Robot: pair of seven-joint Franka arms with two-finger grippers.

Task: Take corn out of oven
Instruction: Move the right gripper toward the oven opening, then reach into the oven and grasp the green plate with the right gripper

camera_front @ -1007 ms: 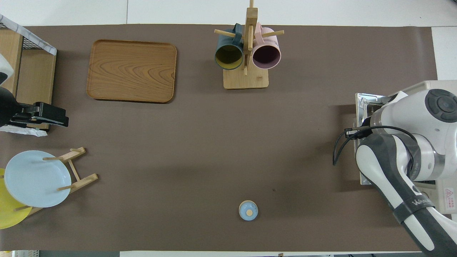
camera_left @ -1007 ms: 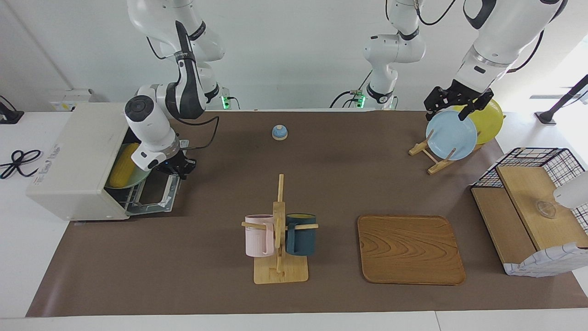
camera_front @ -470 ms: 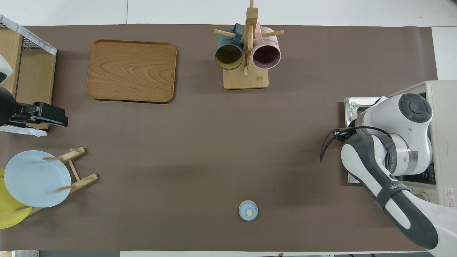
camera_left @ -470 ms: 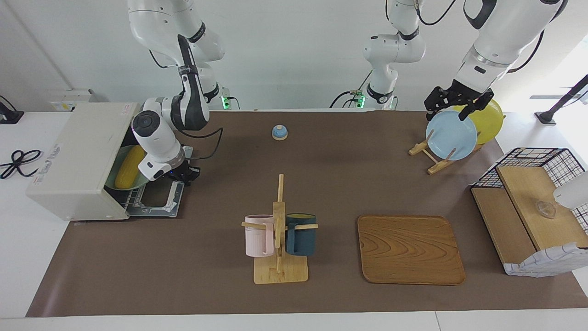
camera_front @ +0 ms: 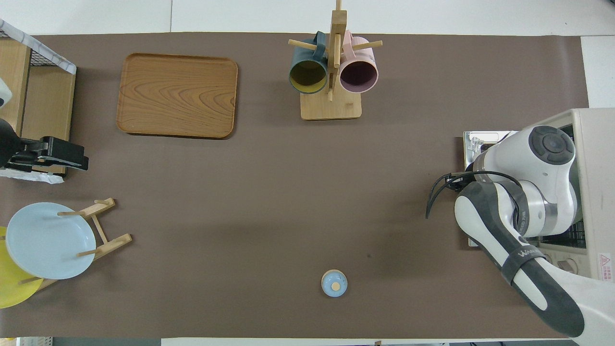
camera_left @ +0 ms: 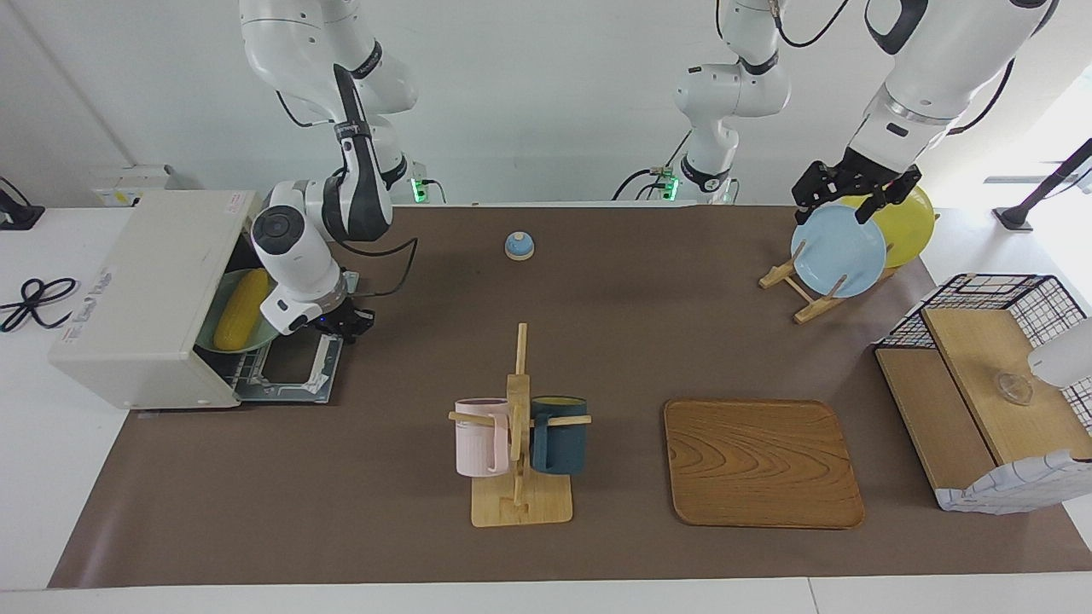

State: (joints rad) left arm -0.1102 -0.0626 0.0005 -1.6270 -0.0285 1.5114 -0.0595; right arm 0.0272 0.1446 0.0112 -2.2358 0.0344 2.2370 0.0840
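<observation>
The oven (camera_left: 141, 298) is seen at the right arm's end of the table, its door (camera_left: 290, 367) dropped flat. Inside it, the corn (camera_left: 241, 309) is lying on a green plate (camera_left: 260, 337) on the rack. The right gripper (camera_left: 345, 322) is held low over the edge of the open door, fingertips clenched together, nothing grasped; in the overhead view it is partly hidden under the arm's own wrist. The left gripper (camera_left: 856, 192) is parked above the blue plate (camera_left: 838, 250) in the wooden rack (camera_left: 802, 294) at the left arm's end, jaws spread and empty, waiting. The corn is untouched.
</observation>
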